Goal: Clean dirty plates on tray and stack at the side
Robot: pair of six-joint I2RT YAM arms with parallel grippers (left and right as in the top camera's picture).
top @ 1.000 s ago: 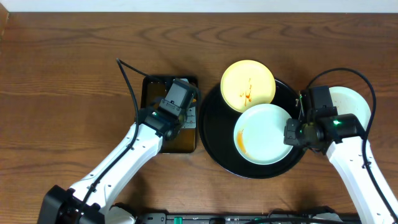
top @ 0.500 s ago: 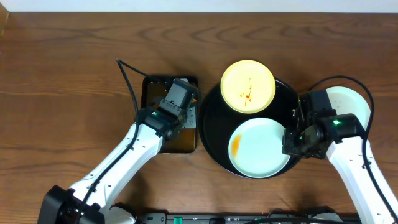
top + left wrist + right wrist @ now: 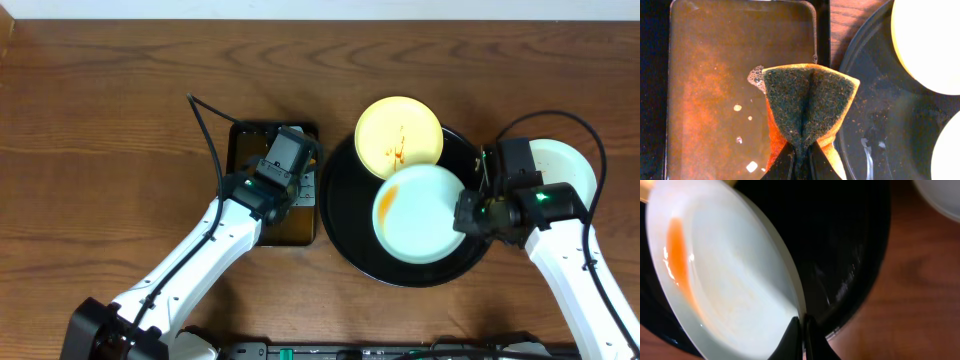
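The round black tray [image 3: 340, 215] holds a pale yellow plate [image 3: 399, 137] with brown smears at its back. My right gripper [image 3: 464, 213] is shut on the rim of a mint-white plate [image 3: 420, 213] with an orange smear at its upper left, held over the tray; the right wrist view shows the plate [image 3: 725, 275] pinched between the fingers [image 3: 801, 325]. A third mint-white plate [image 3: 566, 166] lies on the table right of the tray. My left gripper [image 3: 799, 159] is shut on an orange and dark green sponge [image 3: 807, 107] over the rectangular pan.
The rectangular dark pan [image 3: 245, 150] with soapy brown water [image 3: 715, 90] stands left of the tray, touching its edge. A black cable [image 3: 205, 130] loops above the left arm to its gripper. Wooden table [image 3: 100, 150] lies all around.
My right gripper swung the mint-white plate toward the front of the tray, then back up and right; the plate turned, its smear moving from lower left to upper left. Left arm is still.
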